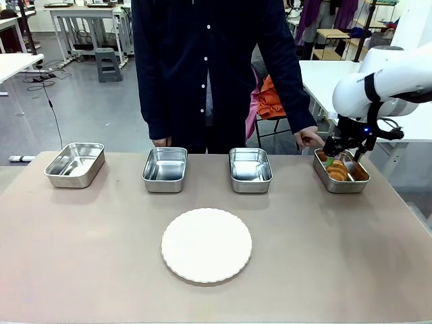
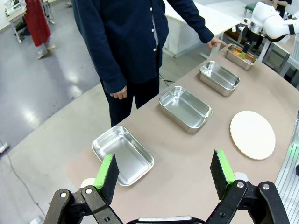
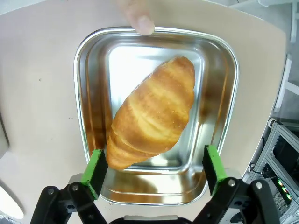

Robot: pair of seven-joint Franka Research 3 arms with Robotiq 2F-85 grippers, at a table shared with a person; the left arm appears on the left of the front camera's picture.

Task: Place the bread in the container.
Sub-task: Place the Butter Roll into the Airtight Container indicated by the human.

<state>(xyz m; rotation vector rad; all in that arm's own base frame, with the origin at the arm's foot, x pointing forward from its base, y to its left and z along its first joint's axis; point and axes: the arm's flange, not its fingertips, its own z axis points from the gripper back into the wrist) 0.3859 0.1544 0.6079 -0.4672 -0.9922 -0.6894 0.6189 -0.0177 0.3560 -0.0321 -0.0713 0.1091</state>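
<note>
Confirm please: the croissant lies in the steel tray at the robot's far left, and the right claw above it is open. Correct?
Not quite. The croissant lies in the steel tray at the robot's far right, as the front view shows. The right claw above it is indeed open.

Three empty steel trays [image 1: 75, 163] [image 1: 165, 169] [image 1: 250, 169] in a row along the far side of the tan table [image 1: 88, 256], well apart from one another, each shiny with rounded corners. Round white plate [image 1: 206, 244] with a scalloped rim nearer the camera, bare, set between the middle two trays and in front of them. Behind the table, a person in a dark buttoned shirt [image 1: 202, 61]. Farther back, white work tables [image 1: 88, 13], a grey step stool [image 1: 108, 64], cables across the grey floor.
</note>
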